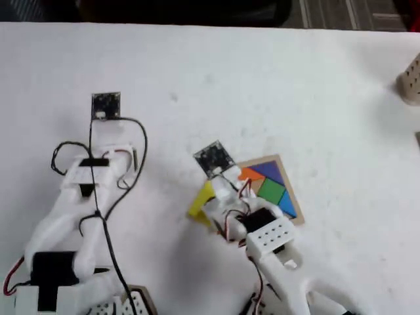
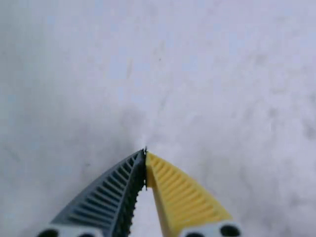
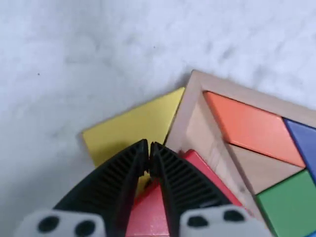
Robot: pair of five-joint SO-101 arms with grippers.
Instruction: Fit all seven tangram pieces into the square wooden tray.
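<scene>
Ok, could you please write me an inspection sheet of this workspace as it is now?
Surface: white table, few small specks.
Job's things: wooden tray holds orange piece, green piece, blue pieces, part of floor bare; yellow piece outside, beside its corner; red piece at its rim.
Clutter: perforated beige object at table's edge.
Jaws: left jaws shut over the table; right jaws shut above red piece.
Cables: black cable loops beside left arm; red wires on right arm.
Surroundings: dark floor beyond the table.

High camera: overhead, distant, covers part of table (image 1: 315,79). Wrist cameras: close, angled down at it. High and right wrist share the tray (image 3: 183,111) corner.
</scene>
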